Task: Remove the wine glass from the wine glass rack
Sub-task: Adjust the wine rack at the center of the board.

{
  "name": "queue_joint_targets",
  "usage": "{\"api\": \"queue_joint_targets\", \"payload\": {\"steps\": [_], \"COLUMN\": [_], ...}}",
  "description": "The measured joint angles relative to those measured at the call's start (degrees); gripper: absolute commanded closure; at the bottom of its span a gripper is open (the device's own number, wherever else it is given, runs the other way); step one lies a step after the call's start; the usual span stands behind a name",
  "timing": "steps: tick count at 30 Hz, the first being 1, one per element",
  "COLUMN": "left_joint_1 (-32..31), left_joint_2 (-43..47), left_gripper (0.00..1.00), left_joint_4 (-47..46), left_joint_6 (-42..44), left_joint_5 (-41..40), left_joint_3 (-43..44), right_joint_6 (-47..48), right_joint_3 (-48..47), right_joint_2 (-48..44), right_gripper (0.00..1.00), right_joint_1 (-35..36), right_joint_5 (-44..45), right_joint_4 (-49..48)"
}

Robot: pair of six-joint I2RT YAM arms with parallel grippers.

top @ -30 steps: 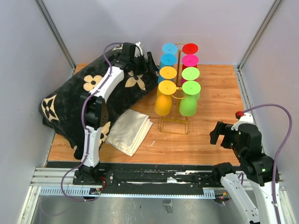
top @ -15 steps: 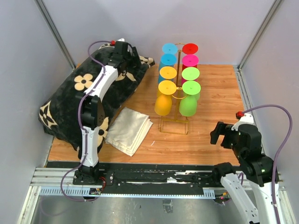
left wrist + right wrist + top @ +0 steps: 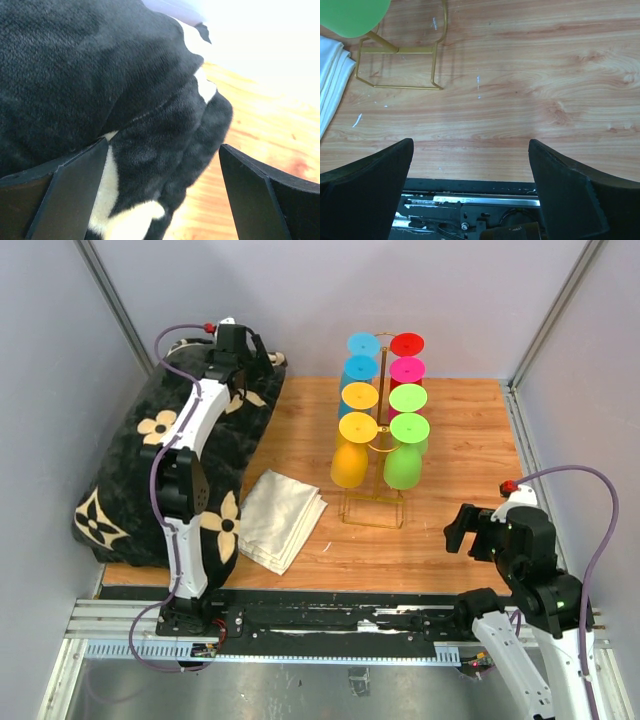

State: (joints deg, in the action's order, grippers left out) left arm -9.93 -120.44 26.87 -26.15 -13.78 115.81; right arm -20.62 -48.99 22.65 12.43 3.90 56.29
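The wine glass rack (image 3: 381, 390) is a tall gold wire stand at the middle back of the table. Several coloured wine glasses hang upside down on it, with a yellow glass (image 3: 350, 458) and a green glass (image 3: 404, 462) lowest. My left gripper (image 3: 262, 358) is at the far back left, well left of the rack; its fingers stand wide apart over a fold of the black blanket (image 3: 100, 85). My right gripper (image 3: 460, 530) is open and empty above the table, front right of the rack. The right wrist view shows the rack's base (image 3: 400, 67) and the green glass (image 3: 350, 15).
A black blanket with cream flowers (image 3: 130, 480) covers the left side of the table. A folded white cloth (image 3: 280, 520) lies beside it, left of the rack's base, and also shows in the right wrist view (image 3: 330, 85). Grey walls close in the table.
My left arm has swung left and back, and the black blanket has shifted left with it, away from the rack. The right arm has barely moved.
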Motion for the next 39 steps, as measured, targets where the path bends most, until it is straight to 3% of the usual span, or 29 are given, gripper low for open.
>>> {"api": "queue_joint_targets", "payload": {"steps": [6, 11, 17, 21, 24, 28, 39], "left_joint_1": [-1.0, -1.5, -1.5, -2.4, -4.4, -7.9, -13.6], "left_joint_2": [8.3, 21.5, 37.7, 48.9, 57.9, 66.7, 83.8], "left_gripper": [0.00, 0.00, 0.00, 0.00, 0.00, 0.01, 0.03], "left_joint_4": [1.5, 1.2, -2.4, -6.7, -7.8, -7.7, -7.6], "left_joint_6": [0.8, 0.2, -1.7, -4.4, -7.3, -11.0, -17.8], "left_joint_5": [8.2, 14.5, 20.6, 24.6, 27.3, 29.9, 33.5], "left_joint_3": [-3.7, -11.5, -24.7, -39.7, -53.2, -64.6, -74.6], "right_joint_6": [-3.5, -9.0, -16.2, -22.2, -27.6, -33.2, -35.9], "right_joint_3": [2.8, 10.8, 19.7, 25.9, 31.5, 37.0, 36.6], "right_joint_2": [0.9, 1.5, 1.9, 3.6, 7.0, 12.0, 36.3], "right_gripper": [0.02, 0.02, 0.02, 0.01, 0.02, 0.02, 0.02], "right_joint_1": [0.0, 0.0, 0.0, 0.0, 0.0, 0.0, 0.0], "right_joint_5": [-5.5, -12.5, -22.2, -28.6, -32.7, -35.7, -39.2], "right_joint_4": [-1.3, -6.1, -14.7, -25.0, -33.9, -44.7, -67.1]}}
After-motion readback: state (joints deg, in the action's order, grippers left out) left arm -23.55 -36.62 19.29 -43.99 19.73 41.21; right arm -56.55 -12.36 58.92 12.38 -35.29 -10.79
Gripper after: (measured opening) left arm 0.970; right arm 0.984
